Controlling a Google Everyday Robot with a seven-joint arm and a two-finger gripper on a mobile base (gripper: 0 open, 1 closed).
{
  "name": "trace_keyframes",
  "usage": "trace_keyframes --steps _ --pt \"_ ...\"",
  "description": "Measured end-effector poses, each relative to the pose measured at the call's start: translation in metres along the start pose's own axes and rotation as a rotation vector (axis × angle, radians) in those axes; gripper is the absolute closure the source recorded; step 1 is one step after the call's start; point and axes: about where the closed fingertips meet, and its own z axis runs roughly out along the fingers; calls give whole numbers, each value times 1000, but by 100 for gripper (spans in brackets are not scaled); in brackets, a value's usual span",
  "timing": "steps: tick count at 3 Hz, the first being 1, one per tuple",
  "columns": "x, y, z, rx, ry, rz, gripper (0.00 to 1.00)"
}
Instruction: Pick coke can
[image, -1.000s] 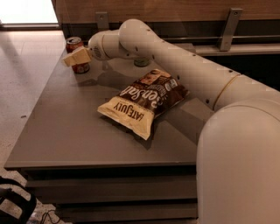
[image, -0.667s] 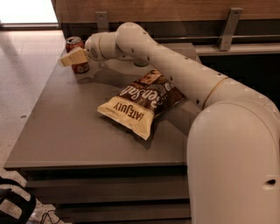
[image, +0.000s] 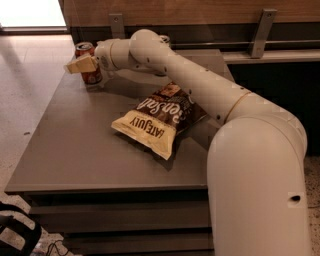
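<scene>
The coke can (image: 86, 51) is a small red can with a silver top. It stands upright at the far left corner of the grey table (image: 70, 150). My gripper (image: 78, 64) is at the can, and its tan part crosses the can's front at mid height. The can's lower body (image: 93, 77) shows below the gripper, resting on the table. The white arm reaches to it from the lower right, over the table.
A brown and cream chip bag (image: 161, 119) lies flat in the middle of the table, under the arm. The top of another can (image: 164, 38) shows behind the arm at the back edge. A wooden wall with metal brackets (image: 262, 30) runs behind the table. The floor lies to the left.
The gripper has moved a little to the left across the can's front. The can and the chip bag have not moved.
</scene>
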Motion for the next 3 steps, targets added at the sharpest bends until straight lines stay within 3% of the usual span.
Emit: trace_keyframes --steps 3 --pt "1 6 7 -12 1 1 86"
